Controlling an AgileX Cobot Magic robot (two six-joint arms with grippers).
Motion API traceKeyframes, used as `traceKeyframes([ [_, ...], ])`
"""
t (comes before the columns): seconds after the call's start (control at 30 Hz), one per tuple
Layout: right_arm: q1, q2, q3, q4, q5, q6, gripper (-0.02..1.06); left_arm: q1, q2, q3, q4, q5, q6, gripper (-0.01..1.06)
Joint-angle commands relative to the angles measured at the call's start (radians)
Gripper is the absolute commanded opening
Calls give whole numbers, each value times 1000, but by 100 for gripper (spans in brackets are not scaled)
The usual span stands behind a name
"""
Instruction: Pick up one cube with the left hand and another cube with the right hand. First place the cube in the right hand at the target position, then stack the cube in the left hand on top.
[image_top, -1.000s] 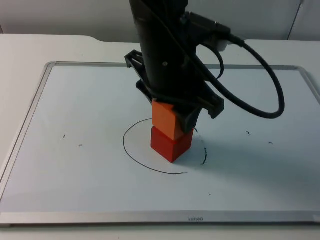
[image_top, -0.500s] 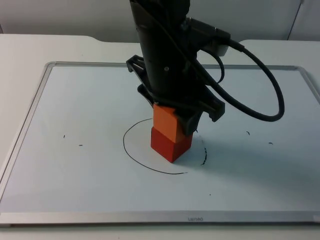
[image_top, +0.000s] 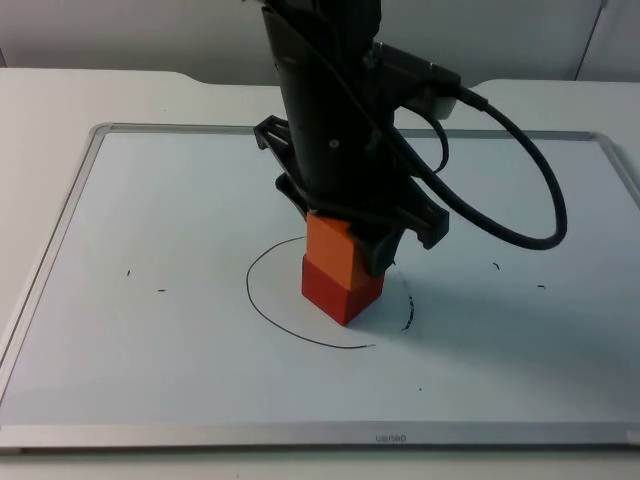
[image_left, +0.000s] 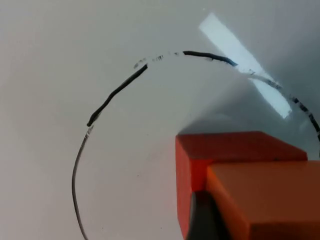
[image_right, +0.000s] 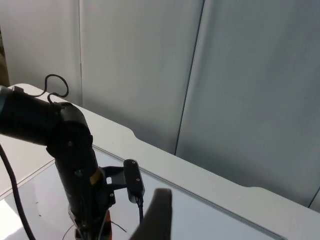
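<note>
Two cubes stand stacked inside the drawn circle (image_top: 262, 300) near the middle of the whiteboard (image_top: 150, 200) in the top view: the orange cube (image_top: 330, 245) on the red cube (image_top: 335, 290), the left gripper (image_top: 345, 240) clasping the orange one. From the left wrist, a fingertip (image_left: 205, 220) apparently presses the orange cube's side above the red. From the right wrist, the right gripper (image_right: 155, 215) waits high beyond the board's edge, its spread impossible to tell.
</note>
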Motion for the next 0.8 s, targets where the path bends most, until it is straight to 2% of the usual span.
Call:
traceKeyframes([
  [0.0, -2, -2, 5, -4, -12, 0, 81, -3, 0, -4, -8, 1, 2, 46],
  [0.03, -2, -2, 5, -4, -12, 0, 81, -3, 0, -4, -8, 1, 2, 46],
  [0.07, -2, -2, 5, -4, -12, 0, 81, -3, -6, -4, -8, 4, 2, 62],
  [0.1, -2, -2, 5, -4, -12, 0, 81, -3, -12, -4, -1, 16, 2, 85],
  [0.17, -2, -2, 5, -4, -12, 0, 81, -3, -17, -6, -1, 21, 2, 89],
  [0.2, -2, -2, 5, -4, -12, 0, 81, -3, -35, -6, 5, 29, 2, 104],
  [0.37, -2, -2, 5, -4, -14, 0, 81, -3, -101, -22, 22, 41, 2, 105],
  [0.47, -2, -2, 5, -2, -14, 0, 81, -3, -150, -67, 18, 83, 2, 105],
  [0.6, -2, -2, 5, -2, -14, 0, 81, -3, -251, -172, -1, 190, 2, 105],
  [0.77, -2, -2, 5, -2, -14, 0, 81, -12, -414, -262, -26, 255, 20, 105],
])
